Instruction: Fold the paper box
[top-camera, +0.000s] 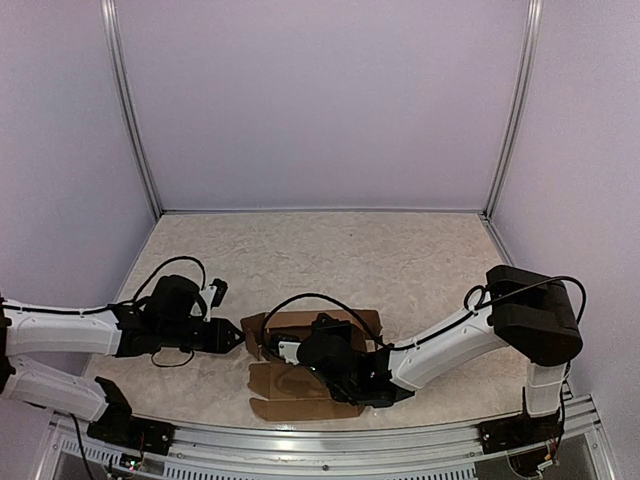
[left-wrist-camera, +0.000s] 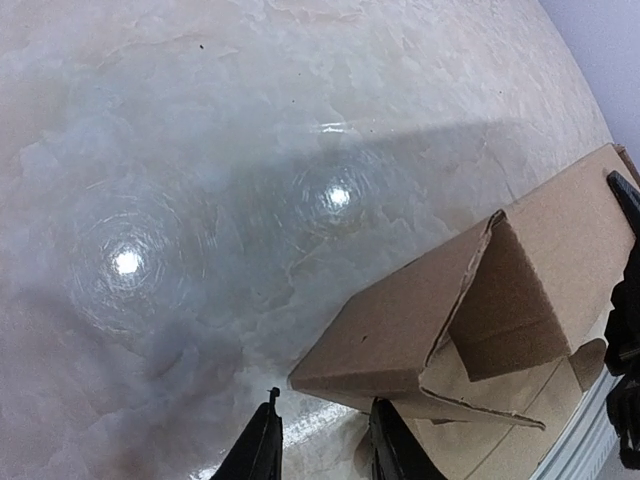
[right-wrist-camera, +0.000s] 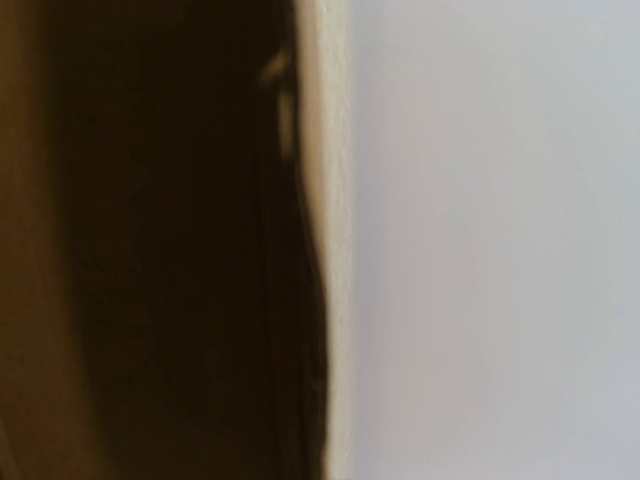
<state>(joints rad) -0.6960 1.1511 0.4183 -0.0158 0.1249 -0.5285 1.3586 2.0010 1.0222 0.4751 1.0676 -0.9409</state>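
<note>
The paper box (top-camera: 300, 392) is a partly folded brown cardboard sheet lying near the table's front edge, with flaps raised. In the left wrist view its raised wall (left-wrist-camera: 400, 325) and an inward-folded flap (left-wrist-camera: 510, 300) fill the right side. My left gripper (top-camera: 240, 337) is open at the box's left corner; that corner hangs just past my gripper (left-wrist-camera: 325, 440), and nothing is held. My right gripper (top-camera: 287, 352) is low over the middle of the cardboard, its jaws hidden. The right wrist view shows blurred dark cardboard (right-wrist-camera: 150, 250) very close on the left and a pale surface on the right.
The marble-patterned table (top-camera: 330, 250) stretches behind the box. Lavender walls enclose the back and both sides, and a metal rail (top-camera: 330, 440) runs along the near edge. The right arm's black parts (left-wrist-camera: 625, 330) show at the left wrist view's right edge.
</note>
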